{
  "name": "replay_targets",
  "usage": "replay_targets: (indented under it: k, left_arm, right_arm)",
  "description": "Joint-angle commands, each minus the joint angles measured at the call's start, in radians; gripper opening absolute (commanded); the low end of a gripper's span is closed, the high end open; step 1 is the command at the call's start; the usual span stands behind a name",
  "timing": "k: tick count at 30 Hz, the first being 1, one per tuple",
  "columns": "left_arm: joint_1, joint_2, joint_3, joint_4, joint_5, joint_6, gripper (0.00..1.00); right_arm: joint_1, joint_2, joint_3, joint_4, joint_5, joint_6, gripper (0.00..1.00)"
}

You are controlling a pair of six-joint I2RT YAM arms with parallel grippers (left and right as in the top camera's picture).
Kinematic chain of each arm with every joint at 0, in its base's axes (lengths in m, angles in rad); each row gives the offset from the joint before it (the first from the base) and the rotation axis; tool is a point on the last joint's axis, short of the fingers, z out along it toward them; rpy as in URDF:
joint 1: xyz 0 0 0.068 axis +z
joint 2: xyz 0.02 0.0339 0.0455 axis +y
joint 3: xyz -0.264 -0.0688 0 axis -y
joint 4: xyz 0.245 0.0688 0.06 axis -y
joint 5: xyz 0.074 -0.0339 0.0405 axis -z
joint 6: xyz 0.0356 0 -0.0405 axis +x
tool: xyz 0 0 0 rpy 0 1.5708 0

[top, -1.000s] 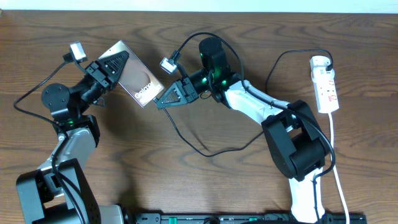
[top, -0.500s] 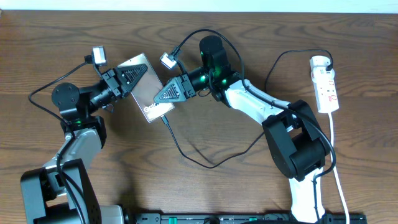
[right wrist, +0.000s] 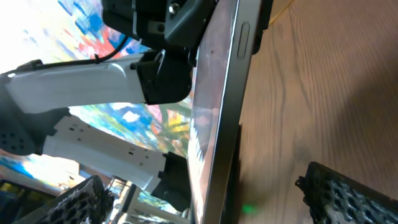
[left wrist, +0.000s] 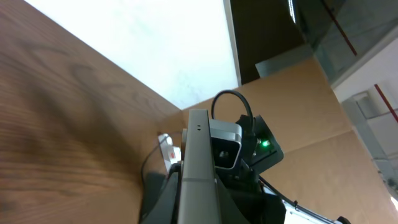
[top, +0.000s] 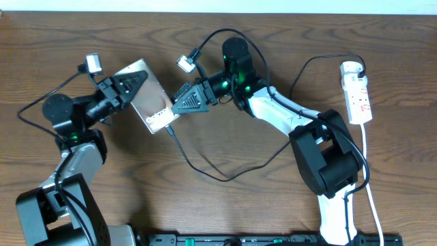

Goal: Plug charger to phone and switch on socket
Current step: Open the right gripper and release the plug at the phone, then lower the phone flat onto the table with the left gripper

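Left end effector point(top: 128, 80) clenched on the phone point(top: 151, 102), tilted above the desk point(top: 259, 205); right end effector point(top: 177, 107) released, empty, just beside its lower edge where the charger point(top: 205, 167) meets it — risk: swinging to the socket point(top: 358, 96) far behind it could snag cable — plug pops out.

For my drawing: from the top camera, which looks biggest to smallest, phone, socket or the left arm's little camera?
1. phone, a close call, since it's held up nearer the camera
2. socket
3. left wrist camera
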Motion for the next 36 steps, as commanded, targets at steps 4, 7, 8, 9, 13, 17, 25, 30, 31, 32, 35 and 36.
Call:
replay_targets:
  k: [4, 7, 8, 9, 13, 17, 25, 30, 31, 32, 35, 36]
  left_arm:
    - [0.072, -0.013, 0.005, 0.009, 0.064, 0.022, 0.07]
    - [0.09, -0.013, 0.005, 0.009, 0.073, 0.022, 0.07]
    - [0.093, -0.013, 0.005, 0.009, 0.074, 0.022, 0.07]
    - [0.093, -0.013, 0.005, 0.009, 0.074, 0.022, 0.07]
    - [0.093, -0.013, 0.005, 0.009, 0.073, 0.022, 0.07]
    - [0.093, -0.013, 0.005, 0.009, 0.072, 0.026, 0.07]
    - [0.092, -0.013, 0.005, 0.009, 0.096, 0.095, 0.07]
    - [0.092, -0.013, 0.005, 0.009, 0.145, 0.189, 0.07]
    - [0.092, -0.013, 0.005, 0.009, 0.15, 0.203, 0.07]
    - [0.092, -0.013, 0.005, 0.009, 0.156, 0.217, 0.07]
    - [0.092, -0.013, 0.005, 0.009, 0.167, 0.24, 0.07]
    - [0.092, -0.013, 0.005, 0.009, 0.167, 0.24, 0.07]
  right_arm:
    - [-0.053, -0.003, 0.019, 0.003, -0.018, -0.023, 0.99]
    - [-0.073, -0.003, 0.019, -0.001, -0.001, -0.023, 0.99]
    - [-0.079, -0.003, 0.019, -0.01, 0.013, -0.023, 0.99]
    - [-0.085, -0.003, 0.019, -0.025, 0.03, -0.023, 0.99]
    - [-0.105, -0.003, 0.019, -0.091, 0.095, -0.024, 0.99]
    - [-0.114, -0.003, 0.019, -0.254, 0.199, -0.098, 0.99]
    - [-0.137, -0.003, 0.019, -0.695, 0.589, -0.357, 0.99]
    - [-0.166, -0.003, 0.019, -0.754, 0.615, -0.43, 0.99]
    - [-0.169, -0.003, 0.019, -0.763, 0.626, -0.438, 0.99]
    - [-0.173, -0.003, 0.019, -0.778, 0.644, -0.449, 0.99]
    - [-0.182, -0.003, 0.02, -0.83, 0.691, -0.507, 0.99]
    - [-0.185, -0.004, 0.022, -0.855, 0.716, -0.525, 0.99]
